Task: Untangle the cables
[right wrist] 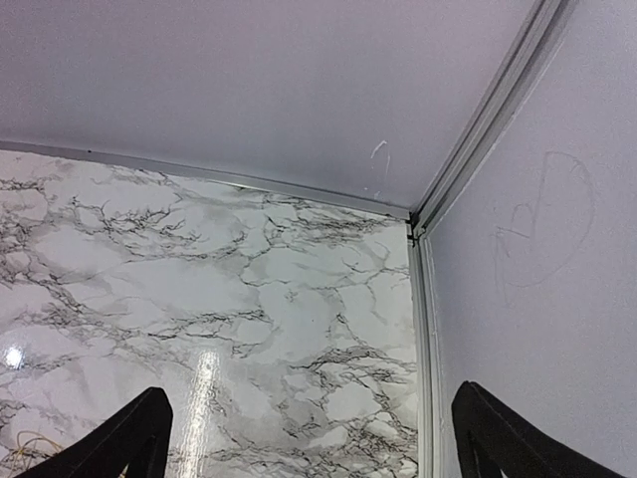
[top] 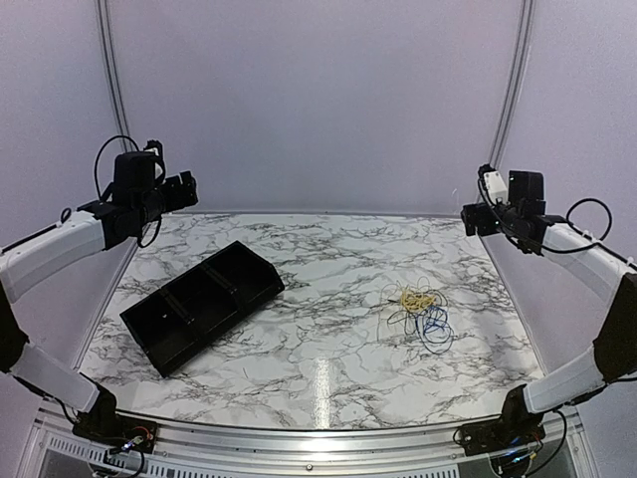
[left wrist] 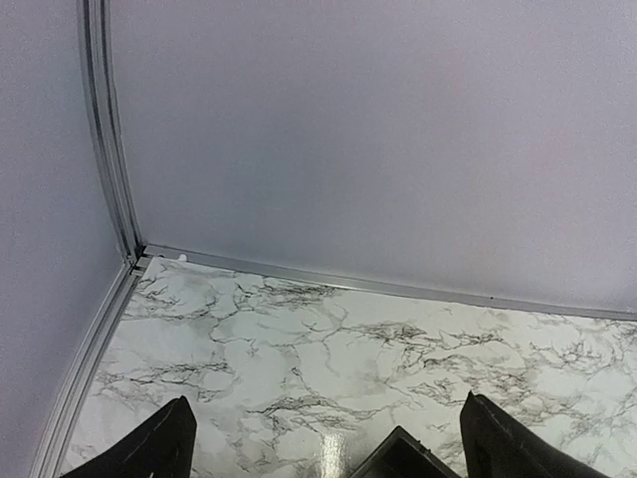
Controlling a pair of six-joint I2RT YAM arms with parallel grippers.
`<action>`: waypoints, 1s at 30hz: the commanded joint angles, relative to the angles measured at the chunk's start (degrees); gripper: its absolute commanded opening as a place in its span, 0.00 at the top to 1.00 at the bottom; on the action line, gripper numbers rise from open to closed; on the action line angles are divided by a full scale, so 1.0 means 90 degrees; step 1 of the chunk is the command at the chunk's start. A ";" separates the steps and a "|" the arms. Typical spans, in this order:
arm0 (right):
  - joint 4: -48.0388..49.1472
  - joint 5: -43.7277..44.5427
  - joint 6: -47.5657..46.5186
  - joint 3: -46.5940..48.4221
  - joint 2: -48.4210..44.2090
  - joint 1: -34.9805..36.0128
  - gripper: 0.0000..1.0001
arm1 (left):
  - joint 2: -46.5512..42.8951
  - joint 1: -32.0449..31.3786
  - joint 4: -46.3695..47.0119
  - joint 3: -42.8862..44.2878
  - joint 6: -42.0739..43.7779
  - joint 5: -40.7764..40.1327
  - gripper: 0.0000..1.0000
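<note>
Jaws gape high near side walls (top: 45, 110); cables (top: 416, 309) heaped mid-right.

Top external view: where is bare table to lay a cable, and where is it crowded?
Free marble: between the black tray and the cable tangle, along the back wall, and by the near edge. Crowded: the tray and the tangle.

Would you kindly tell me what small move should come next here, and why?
Probably lower the open right gripper toward the tangled pile of thin yellow, black and blue cables: it hangs high, nearer the pile than the left gripper, and neither holds anything.
</note>
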 commanded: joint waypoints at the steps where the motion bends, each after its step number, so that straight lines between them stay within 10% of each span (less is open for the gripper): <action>1: -0.0218 0.0163 -0.0105 0.0367 0.0058 -0.0172 0.02 | 0.0121 0.0118 0.0191 0.0598 -0.0144 0.1005 0.06; 12: -0.2422 -0.2712 -0.2814 0.0739 0.0022 -0.0032 0.10 | 0.0885 -0.1422 -0.0712 0.1540 0.0511 0.1229 0.02; 22: -0.4073 -0.3135 -0.4633 0.1394 0.0948 0.0662 0.55 | 0.2050 -0.2584 -0.1431 0.1904 -0.0294 0.3183 0.29; 30: -0.4169 -0.2571 -0.5888 0.1551 0.1497 0.1885 0.54 | 0.2193 -0.2998 -0.1476 0.1528 -0.0652 0.3008 0.30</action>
